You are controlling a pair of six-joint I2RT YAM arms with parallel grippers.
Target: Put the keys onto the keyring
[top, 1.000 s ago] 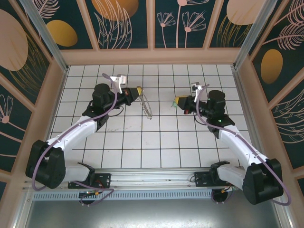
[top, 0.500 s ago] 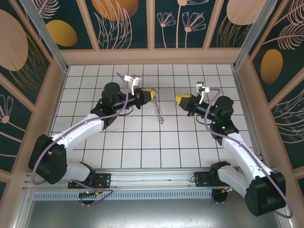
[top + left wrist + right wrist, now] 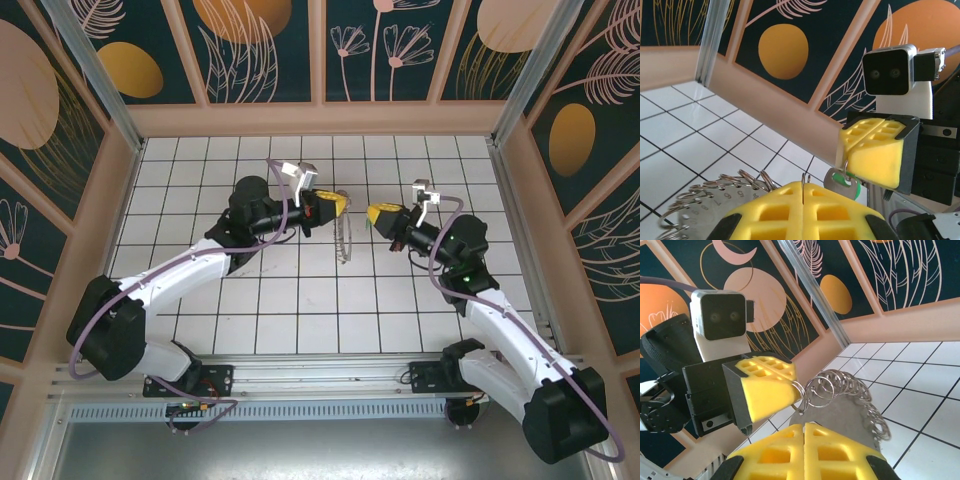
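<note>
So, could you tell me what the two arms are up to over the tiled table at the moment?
They are working on getting a key onto the keyring. The left gripper has its jaws shut on the keyring, which hangs from it over the tiled table. The right gripper faces it, jaws shut on the small green-headed key. The two grippers are close together in mid-air, but the key is not yet on the ring.

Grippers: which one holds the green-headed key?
The right gripper, shut on the key, whose green head hangs below it in the left wrist view. The left gripper is shut on the keyring instead.
</note>
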